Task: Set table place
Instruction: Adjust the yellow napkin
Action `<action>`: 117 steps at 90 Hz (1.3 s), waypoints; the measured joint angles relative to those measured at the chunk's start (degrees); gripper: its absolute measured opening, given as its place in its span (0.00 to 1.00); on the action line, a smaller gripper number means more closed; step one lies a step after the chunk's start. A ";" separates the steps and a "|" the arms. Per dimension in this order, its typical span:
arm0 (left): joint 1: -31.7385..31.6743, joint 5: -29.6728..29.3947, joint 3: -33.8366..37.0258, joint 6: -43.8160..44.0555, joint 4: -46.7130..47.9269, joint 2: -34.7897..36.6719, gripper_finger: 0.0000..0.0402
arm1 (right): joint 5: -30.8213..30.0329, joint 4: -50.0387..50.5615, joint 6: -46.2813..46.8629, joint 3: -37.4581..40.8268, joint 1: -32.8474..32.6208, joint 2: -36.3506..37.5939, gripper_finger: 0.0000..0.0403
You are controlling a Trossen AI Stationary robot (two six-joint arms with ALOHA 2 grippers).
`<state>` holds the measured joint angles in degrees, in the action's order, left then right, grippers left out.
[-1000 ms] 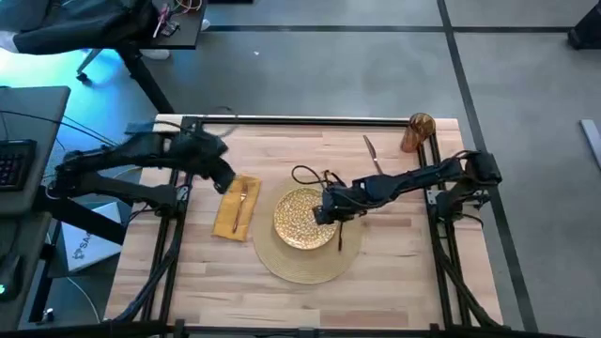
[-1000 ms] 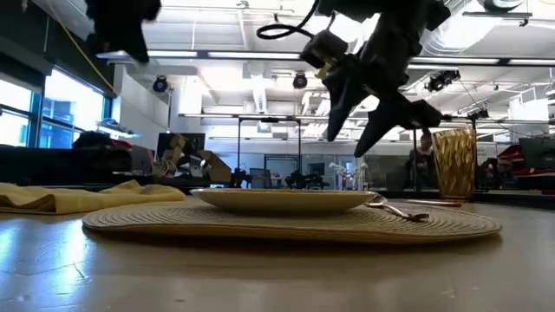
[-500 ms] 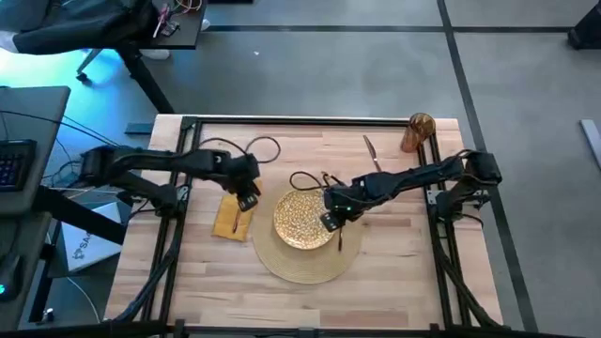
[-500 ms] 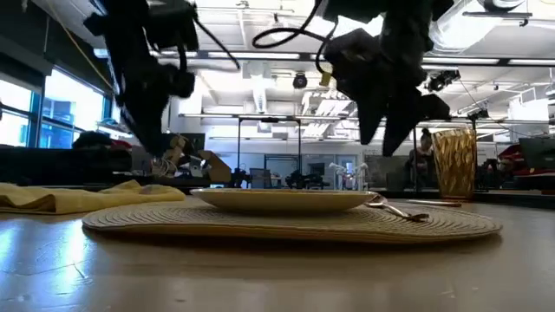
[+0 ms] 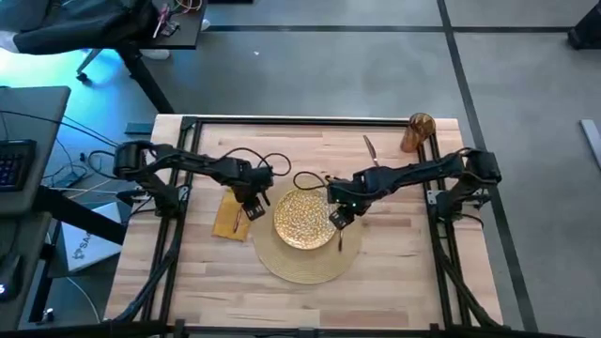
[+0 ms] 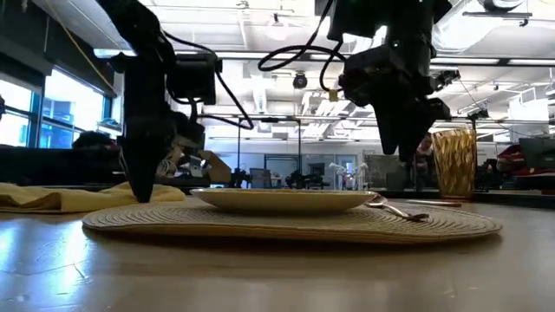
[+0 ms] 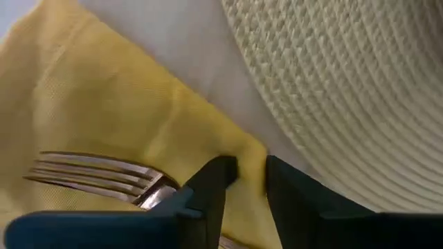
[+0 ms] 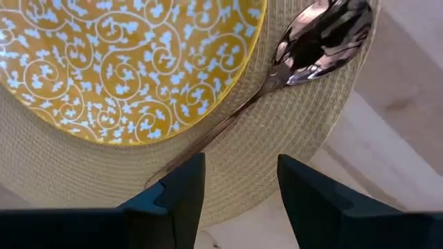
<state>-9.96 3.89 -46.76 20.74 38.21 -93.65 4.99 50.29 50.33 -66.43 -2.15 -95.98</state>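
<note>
High view, operator: your left gripper (image 5: 252,207) sits over the napkin (image 5: 228,218) beside the fork (image 7: 97,176), fingers nearly closed, grasping the napkin's edge. Your right gripper (image 5: 336,218) hangs released above the spoon (image 8: 304,52) on the placemat (image 5: 299,266).

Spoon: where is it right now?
In the high view the spoon lies on the placemat, just right of the gold plate, directly under the right gripper.

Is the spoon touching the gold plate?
Apart. The right wrist view shows the spoon lying on the placemat, with a strip of woven mat visible between it and the plate rim.
</note>
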 joint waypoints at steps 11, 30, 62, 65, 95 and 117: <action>0.03 0.13 0.07 0.02 0.06 0.94 0.06 | -0.02 0.01 0.13 0.00 0.02 0.02 0.41; -0.04 4.26 0.43 4.30 2.60 5.60 0.00 | -0.45 -0.58 0.96 0.02 0.02 0.07 0.41; 0.65 9.72 0.37 16.03 -7.22 8.74 0.00 | -0.72 -3.18 2.14 0.07 0.02 0.09 0.41; 0.70 10.06 0.37 16.75 -8.85 8.29 0.00 | -0.72 -3.46 2.15 0.07 0.02 0.09 0.41; 1.03 10.64 0.33 19.48 -13.74 2.08 0.02 | 0.08 -3.40 2.31 0.07 0.02 0.09 0.41; 0.79 12.66 0.33 19.61 -16.05 4.42 0.23 | 1.38 -3.35 2.19 0.07 0.04 0.13 0.41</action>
<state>-9.18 16.54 -46.44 40.35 22.16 -89.23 6.37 46.94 52.52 -66.37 -2.11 -95.85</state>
